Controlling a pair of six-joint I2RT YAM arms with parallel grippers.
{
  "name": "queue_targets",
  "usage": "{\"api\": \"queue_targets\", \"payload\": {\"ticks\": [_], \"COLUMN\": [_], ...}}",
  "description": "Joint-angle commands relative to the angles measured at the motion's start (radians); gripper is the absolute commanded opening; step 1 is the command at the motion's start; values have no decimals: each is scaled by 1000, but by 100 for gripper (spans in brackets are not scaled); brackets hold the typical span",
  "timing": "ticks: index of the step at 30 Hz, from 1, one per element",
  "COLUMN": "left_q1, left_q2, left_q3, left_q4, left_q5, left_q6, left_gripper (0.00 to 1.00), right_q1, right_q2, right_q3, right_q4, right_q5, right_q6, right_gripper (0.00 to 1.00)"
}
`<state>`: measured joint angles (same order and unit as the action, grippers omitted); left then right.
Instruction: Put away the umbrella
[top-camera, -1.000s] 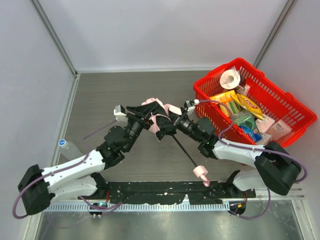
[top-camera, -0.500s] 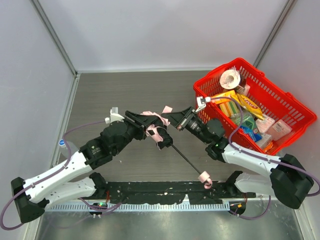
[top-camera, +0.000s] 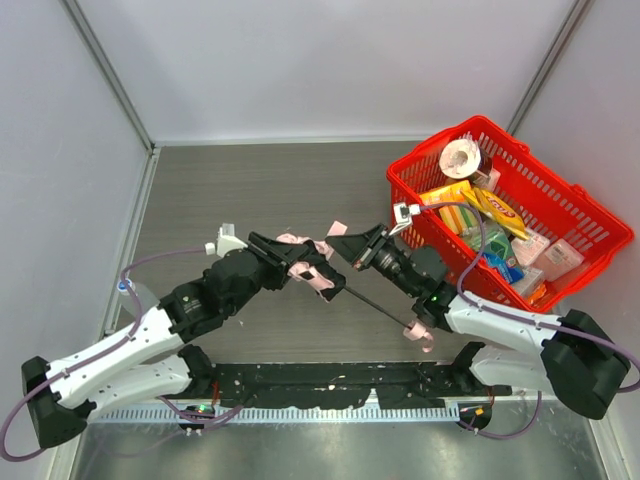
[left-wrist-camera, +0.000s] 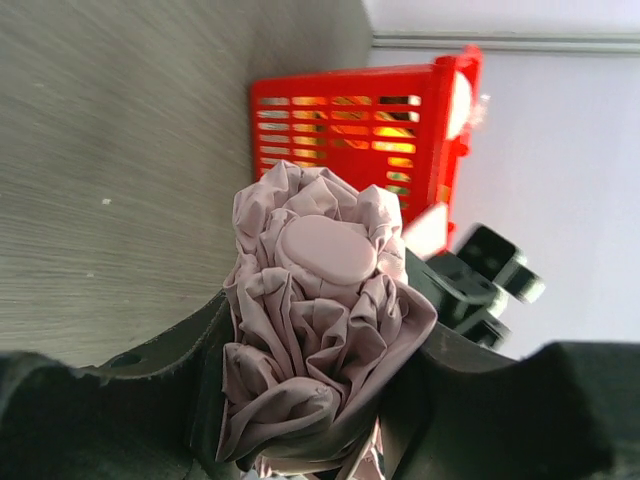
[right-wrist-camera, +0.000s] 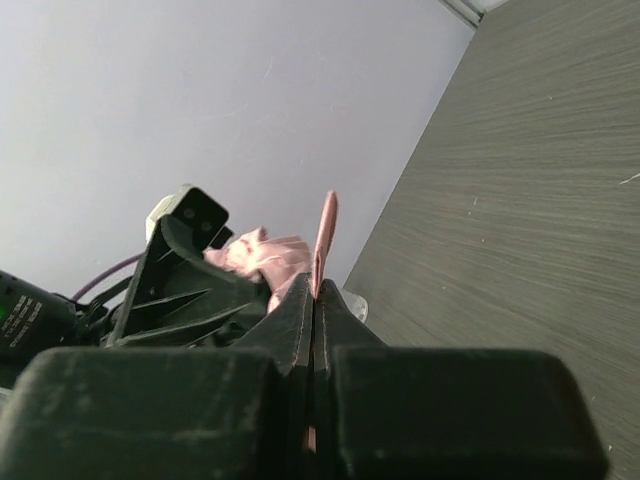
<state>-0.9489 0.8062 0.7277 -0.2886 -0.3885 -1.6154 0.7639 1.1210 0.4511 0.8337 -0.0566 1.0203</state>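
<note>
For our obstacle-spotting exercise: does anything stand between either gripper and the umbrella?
Nothing visible does. The left gripper clasps the umbrella by its bunched fabric; the right gripper is shut on its thin pink strip.

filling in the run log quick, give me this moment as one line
left gripper: shut on umbrella | right gripper: shut on strap | shaft: extended

Grey wood-grain table (top-camera: 250, 190) with red basket (top-camera: 565, 190) far right, clear bottle (top-camera: 140, 298) at left
</note>
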Motion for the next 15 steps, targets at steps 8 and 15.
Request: {"api": "queue_targets", "payload": {"ticks": [8, 15], "left_q1": [179, 263], "left_q2": [108, 292], "left_q3": [-169, -139], "left_q4": [-172, -164], "left_q5": [109, 165], "left_q6": [41, 167], "left_gripper": [0, 0], "right_q1": [166, 215], "right_q2": [-63, 48], "right_q3": [-22, -37], "right_q4": [191, 344], "right_q5": [218, 109], "right_q6": [-483, -649], "right_gripper": [1, 1]}}
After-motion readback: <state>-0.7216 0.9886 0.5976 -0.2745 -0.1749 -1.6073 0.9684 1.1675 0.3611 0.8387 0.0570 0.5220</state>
